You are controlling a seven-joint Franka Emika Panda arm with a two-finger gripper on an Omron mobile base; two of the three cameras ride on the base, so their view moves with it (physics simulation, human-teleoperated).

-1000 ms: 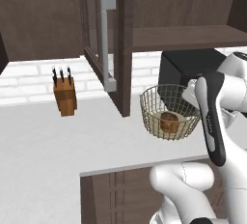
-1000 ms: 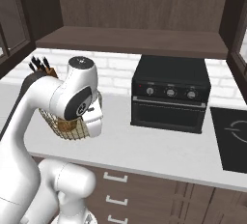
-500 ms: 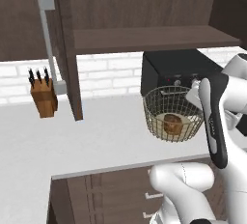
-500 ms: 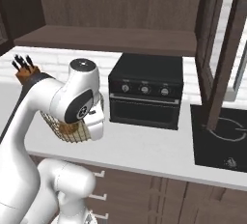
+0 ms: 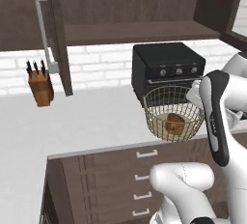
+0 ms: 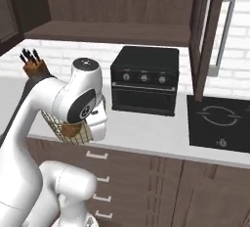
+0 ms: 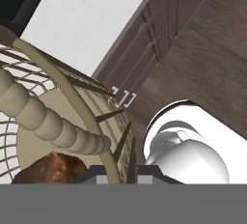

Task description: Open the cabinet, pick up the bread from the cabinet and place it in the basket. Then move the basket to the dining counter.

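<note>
White arm (image 5: 214, 117) bent low over counter edge, fingers (image 7: 101, 174) clamped on basket (image 5: 173, 113) rim, lifted

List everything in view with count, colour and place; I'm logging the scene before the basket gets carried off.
Round tan-gold wire mesh basket: one, lifted at the counter's front edge, held at its rim.
Small golden-brown bread roll: one, inside the basket.
Dark brown wooden wall cabinet: one, doors swung open, above the counter.
Long silver bar handle: one on each open door.
Black countertop oven: one, at the brick wall.
Orange-brown wooden knife block: one, black handles, far left of counter.
Black cooktop: one, right of the oven.
White countertop: one, over dark wood drawers.
White arm's gripper: jaws closed on the basket rim.
</note>
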